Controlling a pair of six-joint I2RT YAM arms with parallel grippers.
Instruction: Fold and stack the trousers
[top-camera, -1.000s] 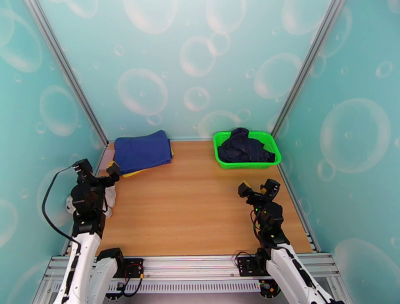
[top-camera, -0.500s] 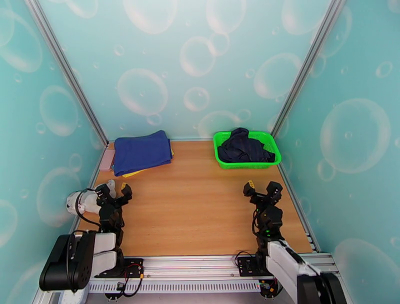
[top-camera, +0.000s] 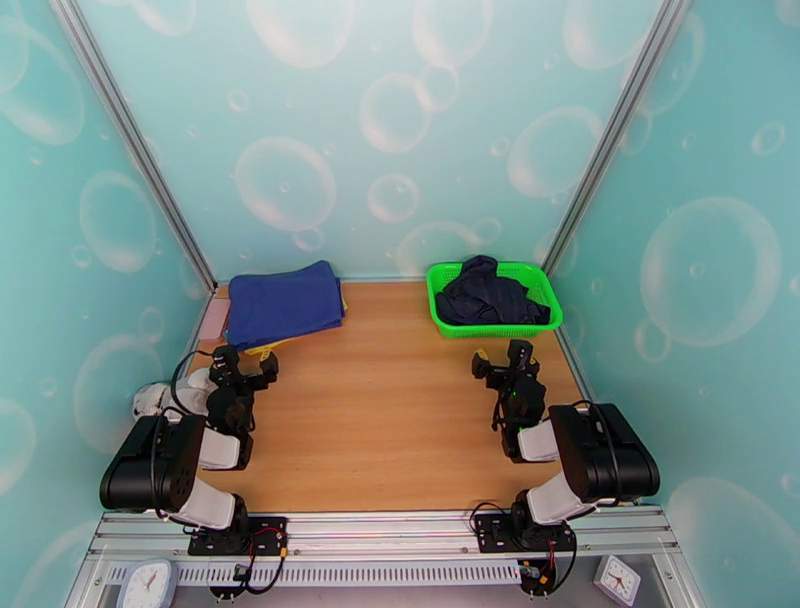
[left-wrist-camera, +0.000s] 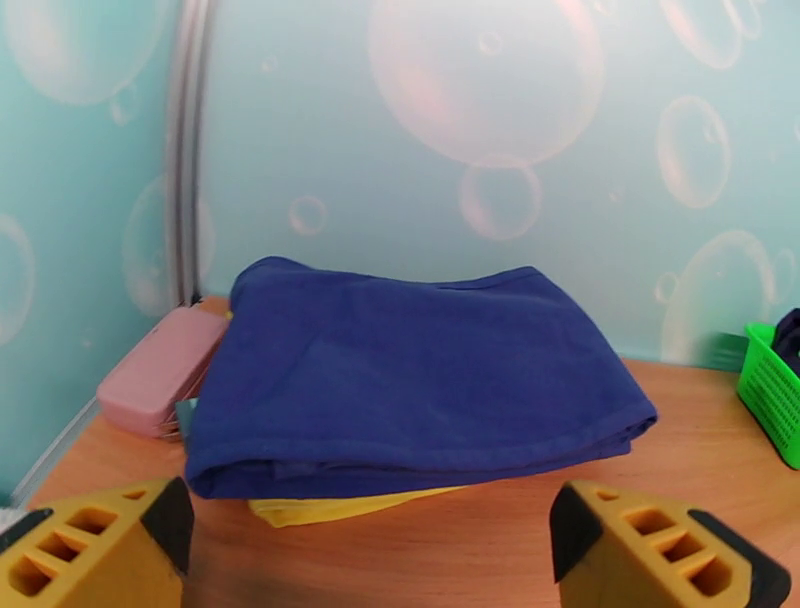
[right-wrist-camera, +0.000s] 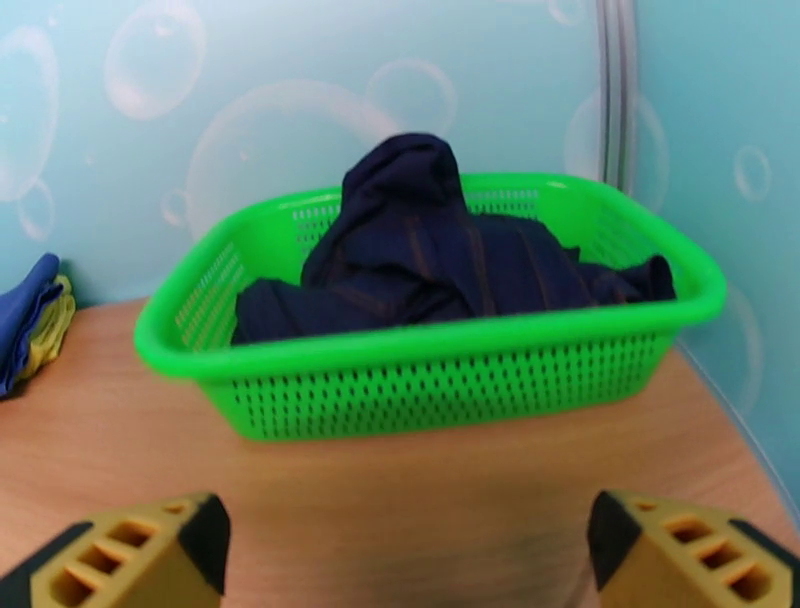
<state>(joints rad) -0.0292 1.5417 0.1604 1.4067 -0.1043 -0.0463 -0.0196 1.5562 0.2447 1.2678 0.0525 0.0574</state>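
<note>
The royal-blue trousers (top-camera: 285, 300) lie folded flat at the back left of the table, on top of a yellow cloth (top-camera: 262, 348). In the left wrist view the trousers (left-wrist-camera: 410, 380) sit straight ahead, a short way beyond my fingertips. My left gripper (top-camera: 245, 362) is open and holds nothing, low over the wood just in front of the pile; its yellow fingertips (left-wrist-camera: 120, 545) frame the bottom of the left wrist view. My right gripper (top-camera: 500, 357) is open too, hanging in front of the green basket, with nothing between its fingers (right-wrist-camera: 140, 560).
A green basket (top-camera: 445, 322) at the back right holds a crumpled navy-black garment (top-camera: 490, 295), seen close in the right wrist view (right-wrist-camera: 430, 260). A pink box (top-camera: 212, 318) lies left of the pile. A white object (top-camera: 150, 400) sits at the left edge. Both arms are folded low near their bases.
Both arms have folded down and drawn back toward their bases. The left gripper dropped and swung right to face the pile; the right one shifted slightly toward the basket. The trousers stayed put.
</note>
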